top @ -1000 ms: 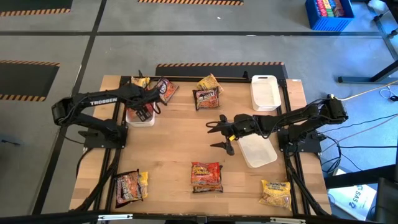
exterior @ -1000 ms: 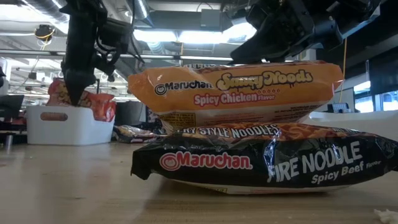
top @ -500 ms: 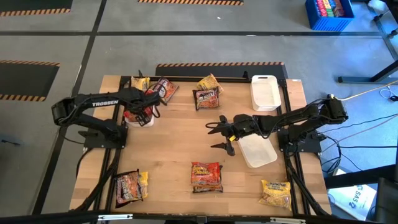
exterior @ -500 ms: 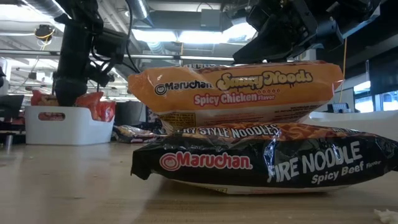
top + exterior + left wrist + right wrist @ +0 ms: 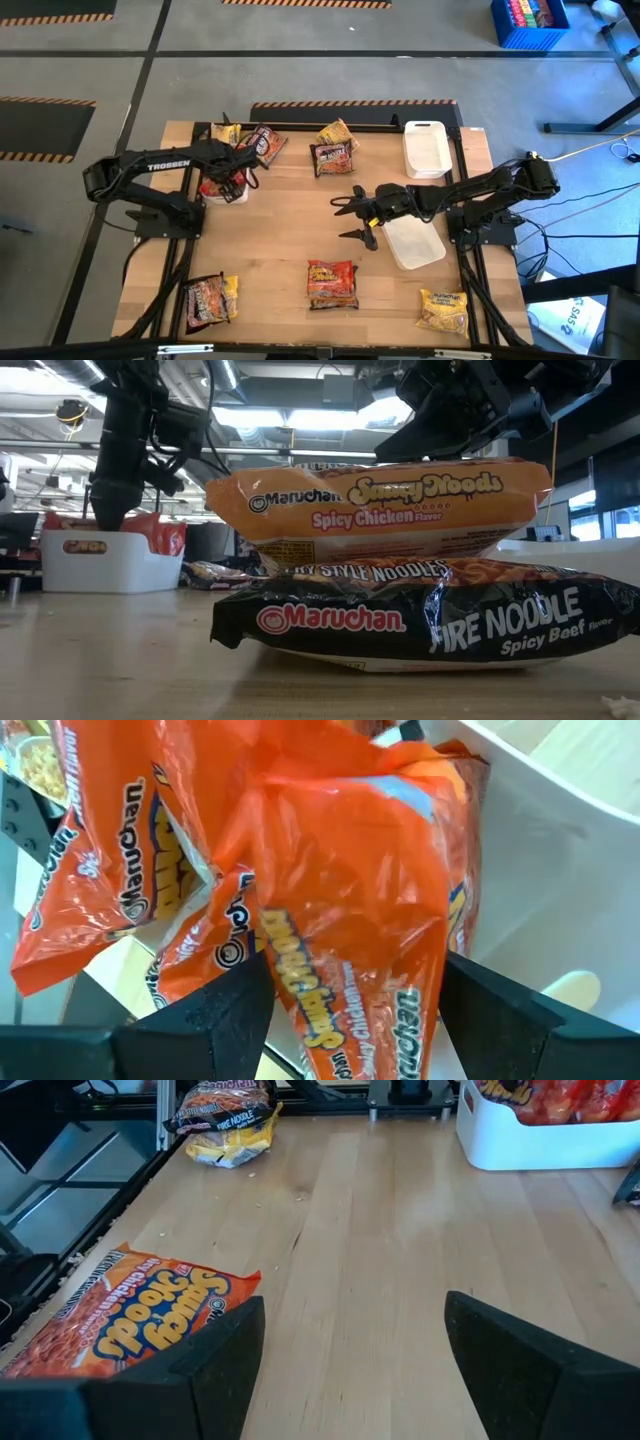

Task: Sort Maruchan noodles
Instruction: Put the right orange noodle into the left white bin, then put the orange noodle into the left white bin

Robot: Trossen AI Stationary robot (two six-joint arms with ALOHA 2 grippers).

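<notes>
overhead, left pincer (image 5: 232,180) over white bin (image 5: 226,195), part open among orange packets (image 5: 340,920); right pincer (image 5: 352,217) apart mid-table.

My wooden table (image 5: 280,230) stands on a grey concrete floor (image 5: 300,70) marked with black lines and orange-and-black hazard tape (image 5: 350,103). A blue crate (image 5: 528,22) sits at the far right. Overhead, bright strip lights (image 5: 290,418) and ducts run across the ceiling.
</notes>
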